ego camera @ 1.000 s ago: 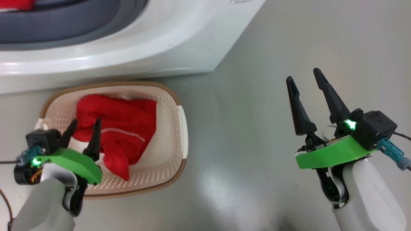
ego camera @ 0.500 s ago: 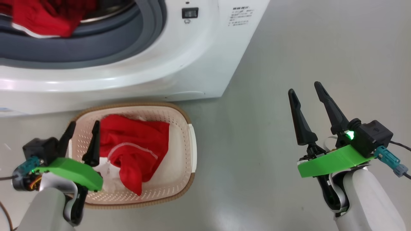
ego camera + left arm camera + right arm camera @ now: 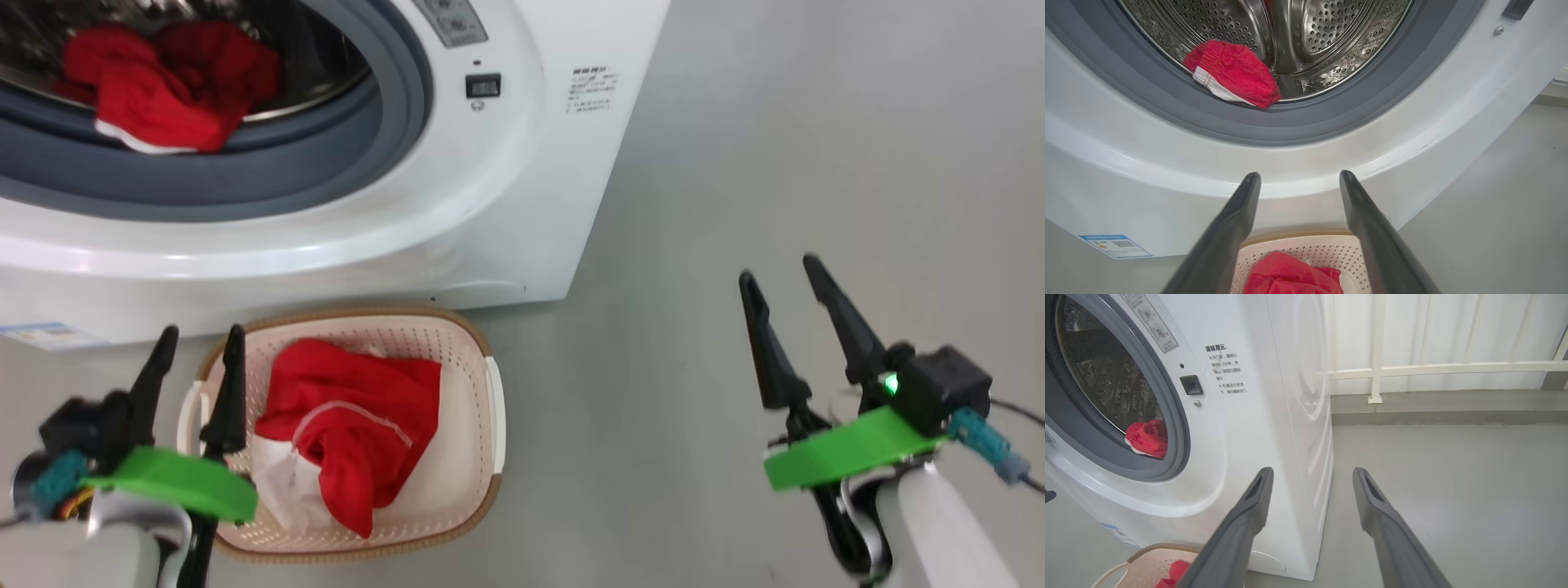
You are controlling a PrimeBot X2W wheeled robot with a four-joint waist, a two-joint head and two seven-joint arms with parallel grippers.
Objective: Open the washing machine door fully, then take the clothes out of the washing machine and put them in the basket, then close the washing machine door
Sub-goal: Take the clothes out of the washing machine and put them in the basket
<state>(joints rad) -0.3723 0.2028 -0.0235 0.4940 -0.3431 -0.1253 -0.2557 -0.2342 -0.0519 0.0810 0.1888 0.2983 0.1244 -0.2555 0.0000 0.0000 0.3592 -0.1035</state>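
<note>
Lying in the washing machine (image 3: 506, 163) at upper left, the clothes (image 3: 155, 90) sat straight above the wide-open, empty left gripper (image 3: 202, 333), well apart from the equally wide right gripper (image 3: 777, 271).

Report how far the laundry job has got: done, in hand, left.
Done: the washing machine mouth is uncovered and some red clothes lie in the basket. In hand: nothing; the left gripper hangs open by the basket, the right gripper open over the floor. Left: the red garment in the drum goes to the basket, then the washing machine gets shut.
</note>
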